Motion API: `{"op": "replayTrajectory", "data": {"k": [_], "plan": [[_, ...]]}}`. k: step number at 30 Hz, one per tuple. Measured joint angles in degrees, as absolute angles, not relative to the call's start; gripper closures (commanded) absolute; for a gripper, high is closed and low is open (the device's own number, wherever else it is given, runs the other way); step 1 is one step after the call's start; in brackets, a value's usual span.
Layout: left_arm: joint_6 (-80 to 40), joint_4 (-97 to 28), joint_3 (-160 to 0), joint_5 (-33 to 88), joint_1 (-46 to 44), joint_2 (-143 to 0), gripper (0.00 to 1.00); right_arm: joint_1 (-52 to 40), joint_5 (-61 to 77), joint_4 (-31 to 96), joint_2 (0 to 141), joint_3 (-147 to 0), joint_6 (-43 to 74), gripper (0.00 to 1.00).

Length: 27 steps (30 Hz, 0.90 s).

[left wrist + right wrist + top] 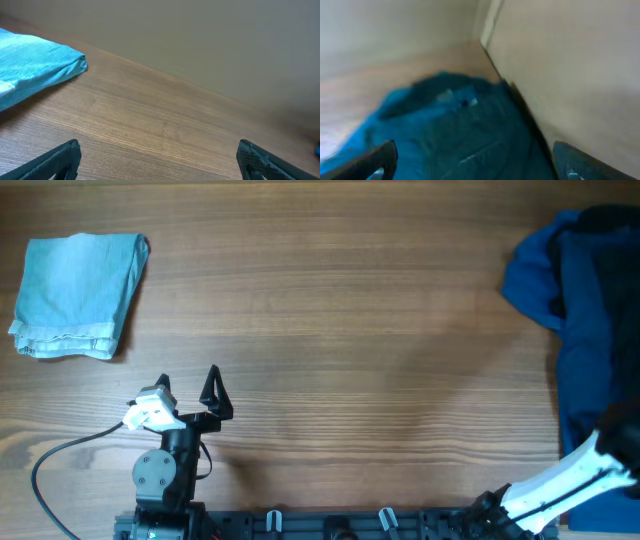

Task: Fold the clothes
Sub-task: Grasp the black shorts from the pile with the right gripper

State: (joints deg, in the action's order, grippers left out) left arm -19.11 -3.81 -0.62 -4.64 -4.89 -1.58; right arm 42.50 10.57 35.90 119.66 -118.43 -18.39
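No pair of black shorts shows plainly. A darker, near-black patch (605, 222) lies on top of the deep blue rumpled heap (545, 280) at the table's right edge; I cannot tell what it is. My right gripper (475, 152) is open and empty, hovering over the heap's dark fabric (470, 135). Its arm (560, 478) reaches in from the bottom right. My left gripper (188, 388) is open and empty over bare wood at the front left, and it also shows in the left wrist view (159, 150).
A pale blue folded cloth (75, 295) lies at the far left, also in the left wrist view (35, 67). A pale upright panel (560, 75) borders the heap on the right. A black cable (50, 465) loops beside the left arm's base.
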Motion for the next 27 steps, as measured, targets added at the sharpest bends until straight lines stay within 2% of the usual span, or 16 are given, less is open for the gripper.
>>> {"op": "replayTrajectory", "data": {"k": [3,7,21,22,23,24,25,26,27], "plan": [[-19.1,-3.8,-0.6,-4.7,-4.9,-1.6,0.0,42.8,9.6,29.6,126.5,-118.3,-19.7,0.0],[-19.1,-3.8,-0.6,-4.6,-4.9,-1.6,0.0,43.0,8.3,19.9,128.4,-118.3,-19.9,0.0],[-19.1,-3.8,-0.6,-4.6,-4.9,-1.6,0.0,48.0,7.4,16.4,141.9,-118.2,-18.1,0.01],[-19.1,-3.8,-0.6,-4.6,-4.9,-1.6,0.0,48.1,7.5,16.3,142.7,-118.2,-17.8,0.12],[-19.1,-3.8,-0.6,-4.6,-4.9,-1.6,0.0,48.2,7.5,16.3,143.6,-118.2,-17.4,0.29],[-19.1,-3.8,-0.6,-4.6,-4.9,-1.6,0.0,48.2,7.8,16.2,143.8,-118.2,-17.1,0.51],[-19.1,-3.8,-0.6,-4.6,-4.9,-1.6,0.0,48.2,8.1,16.2,143.8,-118.2,-16.6,0.82],[-19.1,-3.8,-0.6,-4.6,-4.9,-1.6,0.0,48.1,8.5,16.2,143.8,-118.2,-16.0,0.96],[-19.1,-3.8,-0.6,-4.6,-4.9,-1.6,0.0,48.2,8.8,16.2,143.8,-118.2,-15.2,0.96]]}}
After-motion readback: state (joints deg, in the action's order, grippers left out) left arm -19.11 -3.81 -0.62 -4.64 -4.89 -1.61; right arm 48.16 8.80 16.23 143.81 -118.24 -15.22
